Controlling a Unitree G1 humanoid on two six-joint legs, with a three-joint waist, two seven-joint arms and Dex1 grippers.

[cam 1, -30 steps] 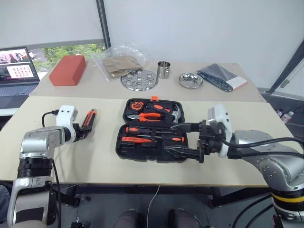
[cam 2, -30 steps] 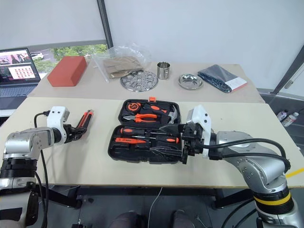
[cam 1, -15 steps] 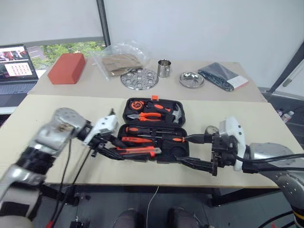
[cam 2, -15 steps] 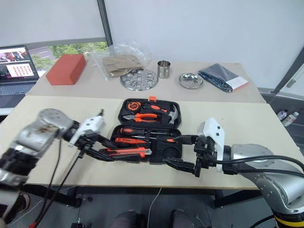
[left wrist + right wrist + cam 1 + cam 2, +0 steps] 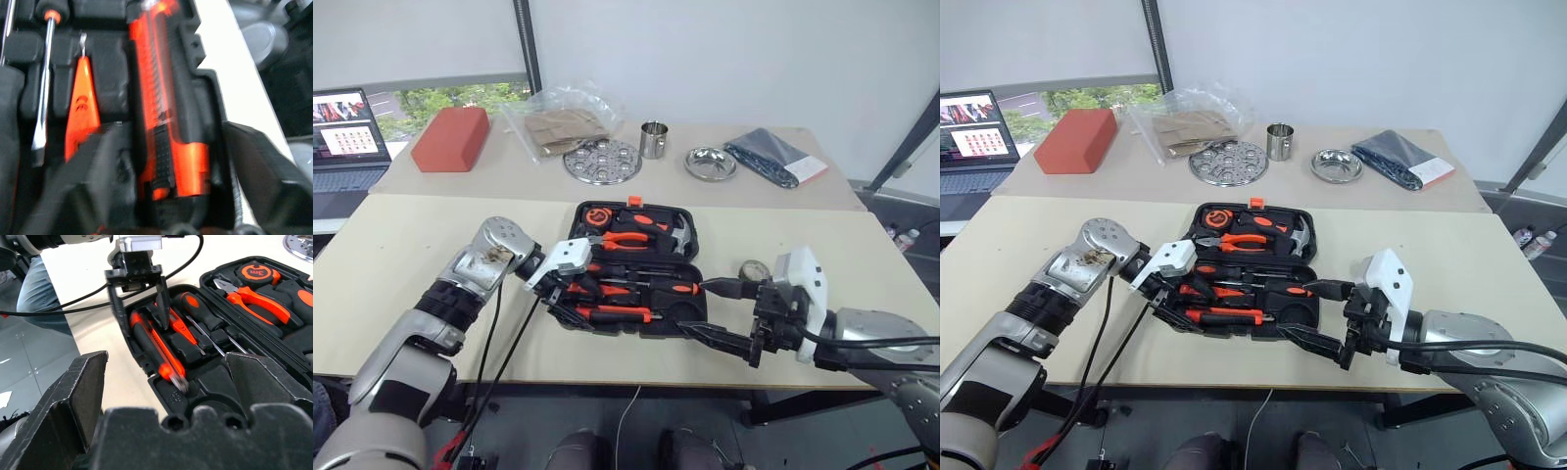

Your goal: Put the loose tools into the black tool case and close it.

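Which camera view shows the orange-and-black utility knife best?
The left wrist view: the orange-and-black utility knife lies lengthwise in its recess, close up. The right wrist view shows it whole at a slant beneath the left hand; both eye views show it small.

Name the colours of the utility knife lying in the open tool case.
Orange and black utility knife, clearest in the left wrist view.

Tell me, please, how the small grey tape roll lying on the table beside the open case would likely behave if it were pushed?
The tape roll lies flat on the table, so a nudge would probably slide it, not roll it. It looks small and likely light, so it may skid easily. Tipped onto its round edge, it could roll off.
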